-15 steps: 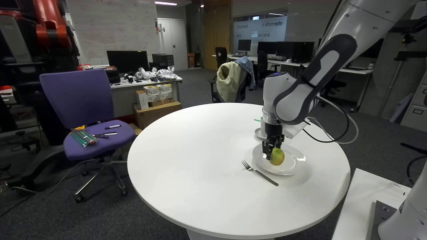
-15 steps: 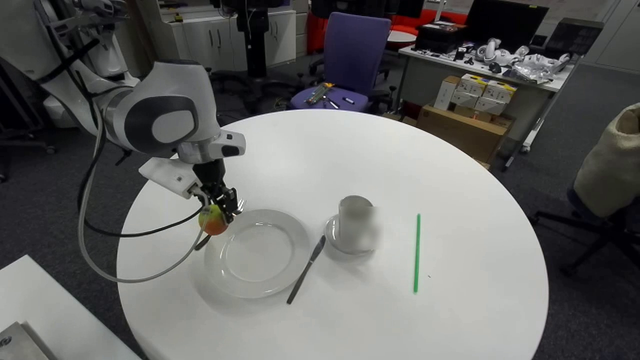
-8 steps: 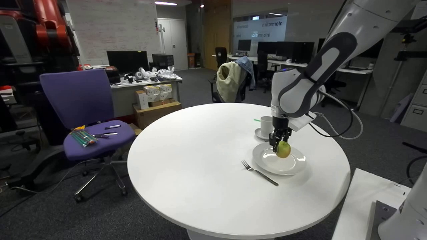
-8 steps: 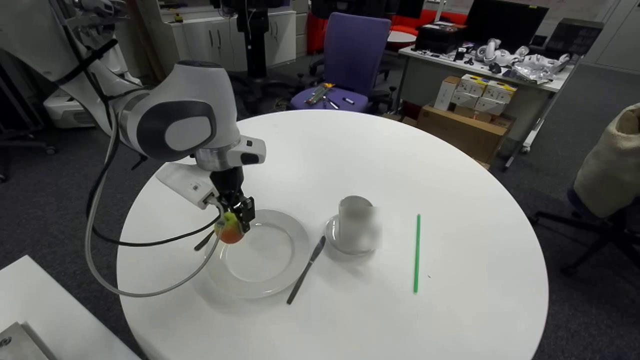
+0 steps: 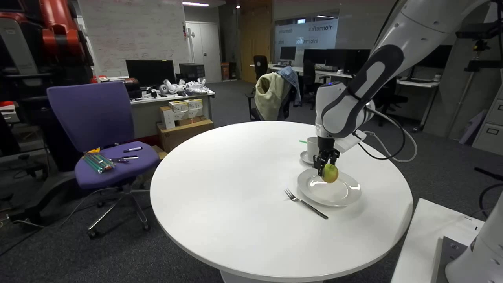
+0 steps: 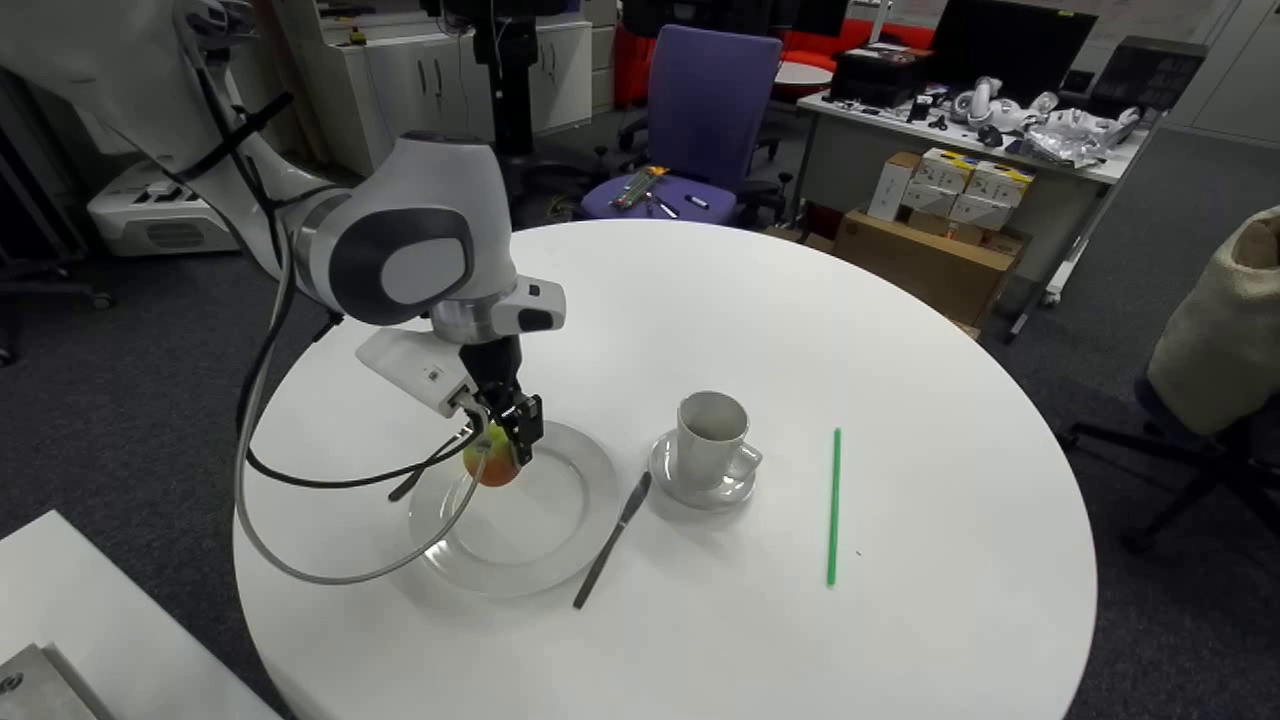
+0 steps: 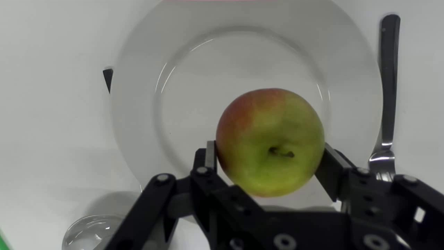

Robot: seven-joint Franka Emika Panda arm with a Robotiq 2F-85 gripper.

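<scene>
Lower centre, wrist view: above a plate (image 7: 137, 104), the gripper (image 7: 271, 157) pinches an apple (image 7: 270, 139) by opposite sides, presumably because one-sided contact would let something so round slip.

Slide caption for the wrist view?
A claw grips an apple above a white plate, a fork lying alongside.

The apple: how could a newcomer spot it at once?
Start at the round white table and find its wide plate. Over that plate, the robot's black gripper holds the apple. Its green skin, blushed red, sets it apart from the white cup and metal fork nearby.
</scene>
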